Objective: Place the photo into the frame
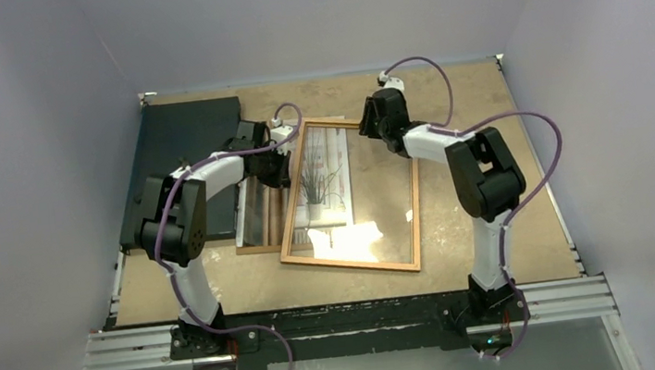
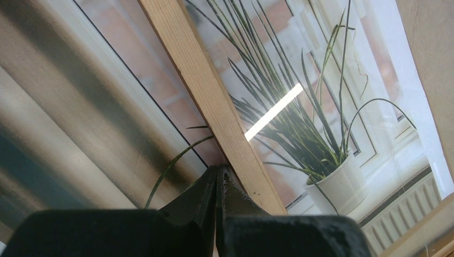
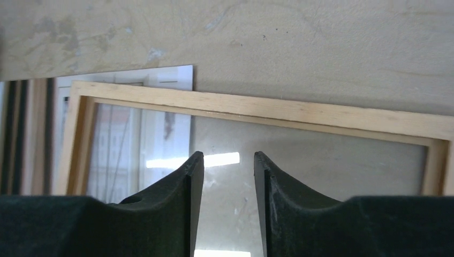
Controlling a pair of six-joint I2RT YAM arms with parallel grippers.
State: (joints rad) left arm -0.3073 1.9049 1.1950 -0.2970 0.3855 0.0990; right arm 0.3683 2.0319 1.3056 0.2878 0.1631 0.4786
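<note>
The frame (image 1: 416,221), a narrow orange-brown wooden border with a glass pane in it, lies tilted in the middle of the table. The photo (image 1: 262,216) of a spiky potted plant lies flat under its left side. Part of it shows through the glass and part sticks out to the left. My left gripper (image 1: 277,167) is shut, with its tips (image 2: 217,170) on the photo (image 2: 321,134) right beside the frame's left bar (image 2: 214,101). My right gripper (image 1: 371,126) is open and empty (image 3: 227,158) over the glass near the frame's far bar (image 3: 300,110). The photo's far corner (image 3: 166,75) pokes out past that bar.
A dark grey-black mat (image 1: 180,150) lies at the back left, partly under my left arm. The tan tabletop (image 1: 483,111) has grey walls on three sides. A metal rail (image 1: 349,322) runs along the near edge by the arm bases.
</note>
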